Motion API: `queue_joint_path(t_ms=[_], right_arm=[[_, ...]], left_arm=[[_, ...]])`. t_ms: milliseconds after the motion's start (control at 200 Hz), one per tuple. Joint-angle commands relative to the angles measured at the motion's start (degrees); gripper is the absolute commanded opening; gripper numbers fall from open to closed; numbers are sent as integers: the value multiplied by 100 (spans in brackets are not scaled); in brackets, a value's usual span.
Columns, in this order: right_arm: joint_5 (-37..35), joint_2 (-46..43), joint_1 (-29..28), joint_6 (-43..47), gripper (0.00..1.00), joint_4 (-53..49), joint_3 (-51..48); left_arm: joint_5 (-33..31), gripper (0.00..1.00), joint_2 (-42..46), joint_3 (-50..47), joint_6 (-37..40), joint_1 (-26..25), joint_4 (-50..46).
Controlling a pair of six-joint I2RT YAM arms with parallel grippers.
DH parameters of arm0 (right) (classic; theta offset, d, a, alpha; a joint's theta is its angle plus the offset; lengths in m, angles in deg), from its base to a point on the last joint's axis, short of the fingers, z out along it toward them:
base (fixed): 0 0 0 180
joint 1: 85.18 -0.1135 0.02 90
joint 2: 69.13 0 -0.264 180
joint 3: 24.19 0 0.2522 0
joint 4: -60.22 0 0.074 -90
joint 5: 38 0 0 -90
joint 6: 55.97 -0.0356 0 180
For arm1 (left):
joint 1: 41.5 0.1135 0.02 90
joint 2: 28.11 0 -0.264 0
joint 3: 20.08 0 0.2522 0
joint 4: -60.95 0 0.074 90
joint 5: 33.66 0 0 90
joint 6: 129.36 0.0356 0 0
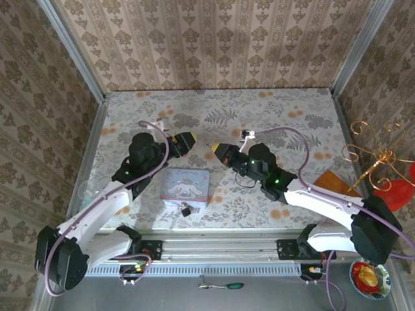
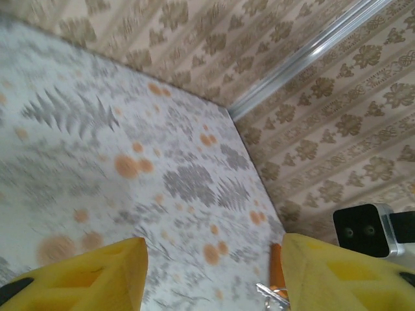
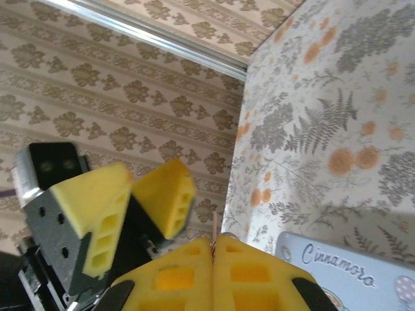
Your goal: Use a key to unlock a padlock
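The tiny dark padlock [image 1: 187, 210] lies on the table against the front edge of a pale-blue cartoon tin [image 1: 186, 184], apart from both grippers. My right gripper [image 1: 222, 153] hovers behind the tin, shut on the key [image 3: 213, 227]; a thin shaft and a bit of ring poke out between its yellow fingers. In the right wrist view the tin [image 3: 350, 272] sits just beyond my right gripper [image 3: 213, 249]. My left gripper [image 1: 188, 140] faces it from the left, open and empty. In the left wrist view the key's silvery tip [image 2: 267, 295] shows near the right finger of my left gripper [image 2: 214, 272].
Wallpapered walls close in the table [image 1: 292, 123] on three sides. An orange-brown card [image 1: 334, 181] lies at the right, beside a gold wire stand [image 1: 379, 152] and a red object [image 1: 397, 189]. A small green-handled tool [image 1: 224, 285] lies in front of the arm bases.
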Motion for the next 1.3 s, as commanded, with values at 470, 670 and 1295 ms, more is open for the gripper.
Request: queue_joint_path(t_ms=[470,670,1295], right_arm=[[-690,227,-267,259,0,1078,-173],[-776,250,-311,215,0,958,-142],[-779,-19,-259,347,42,443,-111]], left_arm=[[610,39,-537,245,-1383,-515,966],[636,30,-484,252,-1286,-515,846],[266,0,-393,234,-1282,-469,807]])
